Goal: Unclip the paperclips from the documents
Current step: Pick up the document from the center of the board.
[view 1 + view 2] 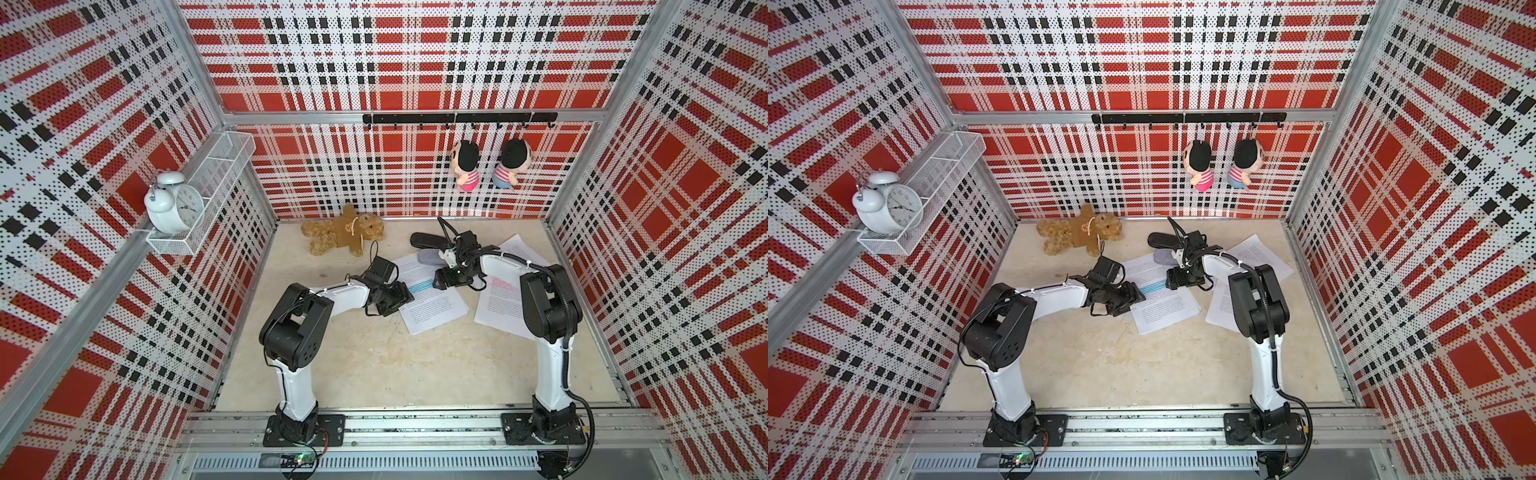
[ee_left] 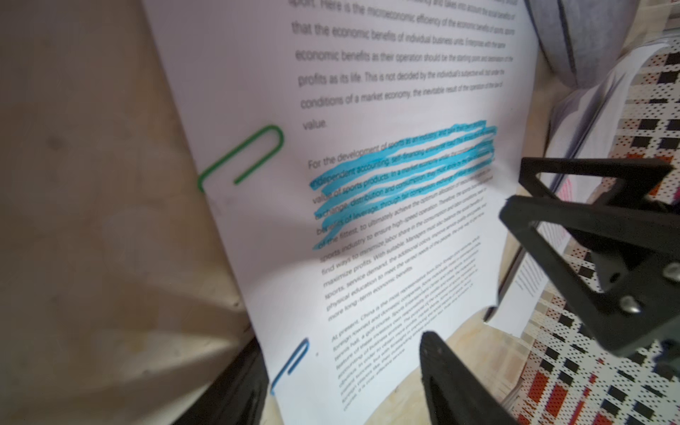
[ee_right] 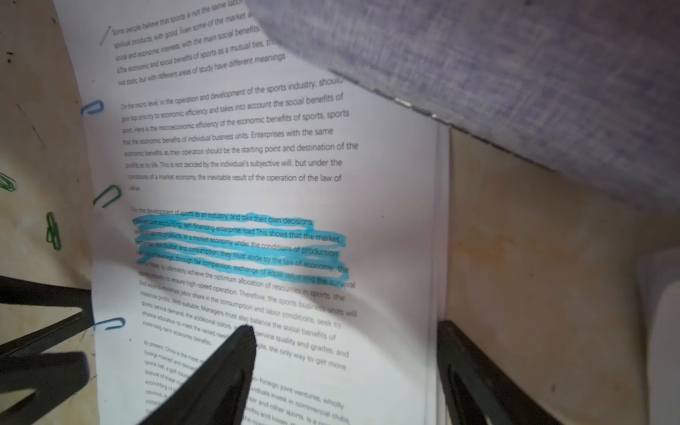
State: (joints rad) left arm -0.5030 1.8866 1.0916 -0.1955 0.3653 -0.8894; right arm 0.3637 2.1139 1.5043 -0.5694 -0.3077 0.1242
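Observation:
The blue-banded document (image 1: 432, 303) (image 2: 386, 228) (image 3: 257, 165) lies mid-table. Along one side edge it carries three paperclips: a blue one (image 3: 92, 107), a green one (image 2: 243, 158) (image 3: 108, 195) and another blue one (image 2: 290, 364) (image 3: 110, 323). My left gripper (image 1: 409, 297) (image 2: 338, 375) is open and straddles that edge, with the second blue clip between its fingers but not gripped. My right gripper (image 1: 437, 281) (image 3: 346, 353) is open over the opposite edge, one finger above the page and one off it. Two loose green paperclips (image 3: 53, 232) lie on the table beside the page.
A grey glasses case (image 1: 430, 257) (image 3: 478, 73) rests on the document's far corner, a black case (image 1: 428, 240) behind it. A pink-banded document (image 1: 498, 299) and another document (image 1: 519, 249) lie under and behind the right arm. A teddy bear (image 1: 343, 236) lies at the back.

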